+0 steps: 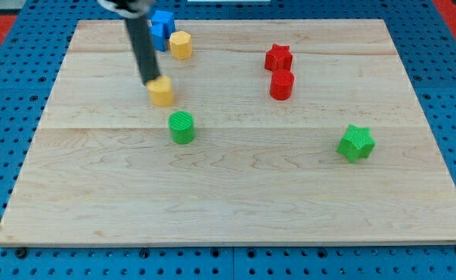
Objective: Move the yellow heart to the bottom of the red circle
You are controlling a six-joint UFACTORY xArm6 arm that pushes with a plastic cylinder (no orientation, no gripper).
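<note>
So the wooden board (236, 194) takes up pretty much the whole view, sitting on a blue pegboard surface (2, 155). The dark rod (142, 47) comes down from the view's top left, and my tip (149, 82) is touching the upper left edge of the yellow heart (162, 92). No gripper on this thing, just the bare rod, so nothing is clamped, it's only pressed up against the heart. The heart sits left of center, just above the green cylinder (183, 127), and it's well apart from the red circle (282, 85), off to that block's left rather than below it. The red star (278, 57) is right above the red circle, close to touching. The green star (356, 143) is out on its own at the view's right. Up top there's a blue block (163, 27), partly hidden behind the rod so I can't call its shape, with a second yellow block (181, 45) just beside it on its lower right.
</note>
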